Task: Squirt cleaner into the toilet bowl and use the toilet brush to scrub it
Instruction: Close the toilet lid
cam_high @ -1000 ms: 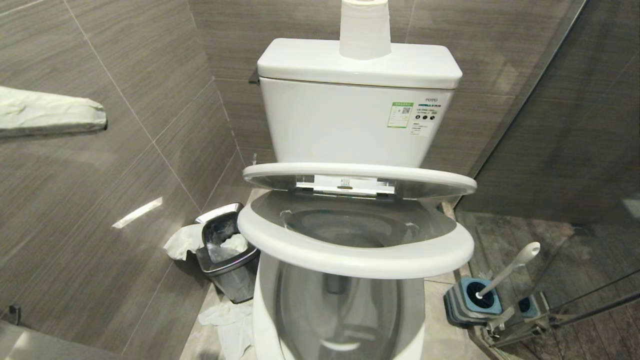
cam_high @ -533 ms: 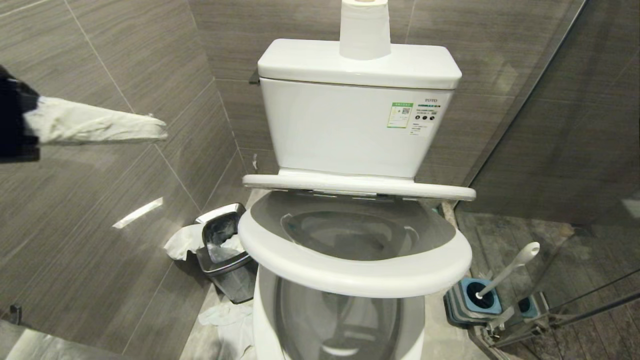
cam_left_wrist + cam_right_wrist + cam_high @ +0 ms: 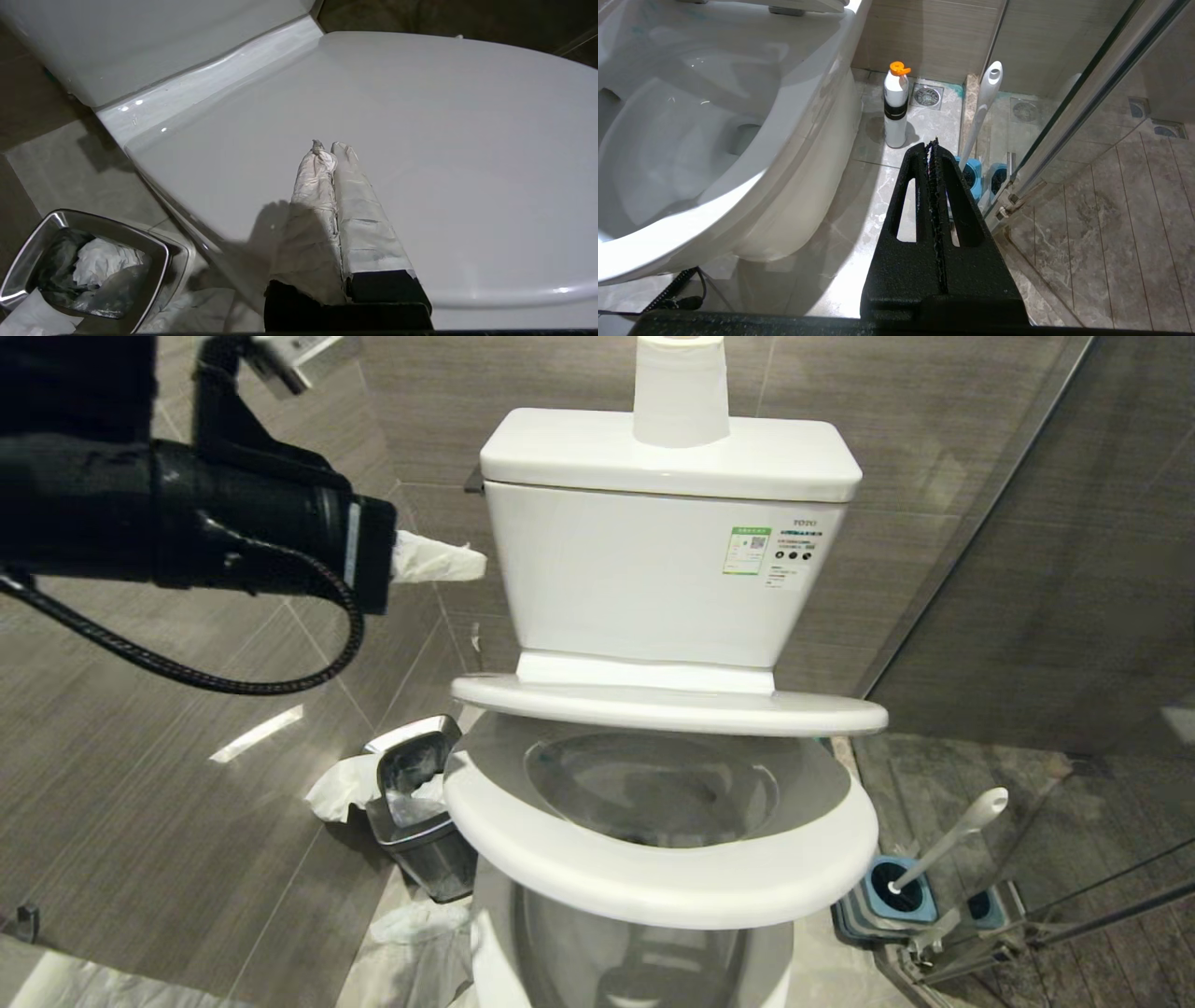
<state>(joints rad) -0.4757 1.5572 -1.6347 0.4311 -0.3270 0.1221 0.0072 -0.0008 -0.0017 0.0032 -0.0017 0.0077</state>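
**Lid half down, both arms empty**

Far left in head view: left arm, black w/ coiled cable, reaches in from the upper left. Left gripper (image 3: 471, 563), wrapped in white, has its jaws pressed together w/ nothing held, tip just beside the tank (image 3: 653, 569). Left wrist view adds what head view can't: the wrapped gripper (image 3: 332, 147) hangs over the lid's (image 3: 397, 140) broad top face; contact can't be told.

Below-left on the floor: steel bin (image 3: 420, 807) w/ crumpled paper in it and tissue round it.

Centre: paper roll (image 3: 681, 387) on the tank top. Lid (image 3: 667, 705) tilted partway down, seat (image 3: 653, 868) tilted too, just under it. Toilet bowl (image 3: 635, 952) only partly seen below the seat in head view; right wrist view shows the bowl's (image 3: 691, 140) open inside, drain hole and faint teal smears near the rim.

Right: toilet brush (image 3: 952, 835) stands tilted in its blue holder (image 3: 882, 896) on the floor by the glass partition. Right wrist view alone shows a white bottle (image 3: 895, 109) w/ orange cap, upright between bowl and brush (image 3: 983, 112). Right gripper (image 3: 934, 142), black, jaws together and empty, low beside the bowl; not in head view.
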